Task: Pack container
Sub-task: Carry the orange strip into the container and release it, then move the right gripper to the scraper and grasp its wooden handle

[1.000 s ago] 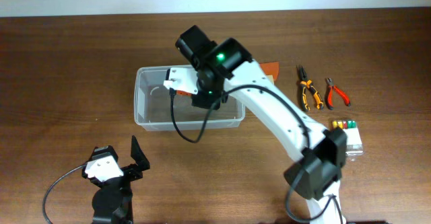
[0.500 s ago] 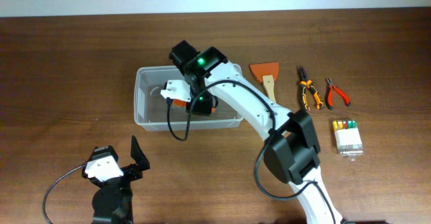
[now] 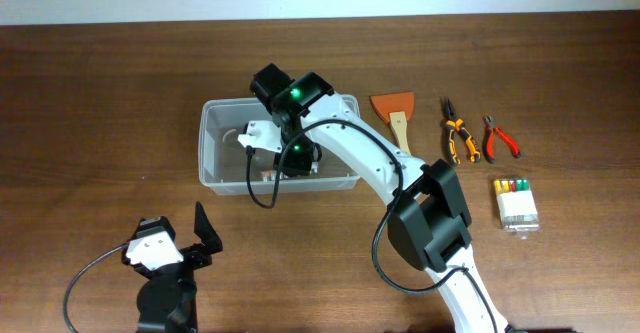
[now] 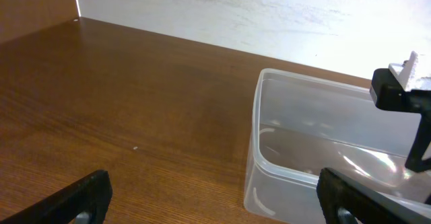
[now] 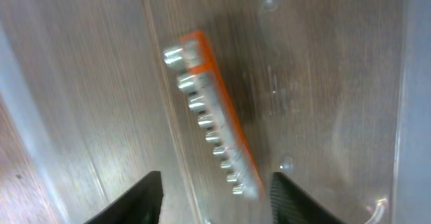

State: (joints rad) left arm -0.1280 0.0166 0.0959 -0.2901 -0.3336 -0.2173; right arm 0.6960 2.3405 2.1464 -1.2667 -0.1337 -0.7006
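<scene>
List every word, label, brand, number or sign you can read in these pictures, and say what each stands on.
No text can be read in any view.
Orange strip of metal sockets in the container: no print shows.
Small clear box: any label is too small to read.
Yellow-handled pliers, red-handled pliers, scraper: no legible marks.
Green light: a lamp, not a sign.

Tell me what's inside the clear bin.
An orange strip of silver bits lies on the container floor, below the open right gripper. The arm hides part of it overhead.
</scene>
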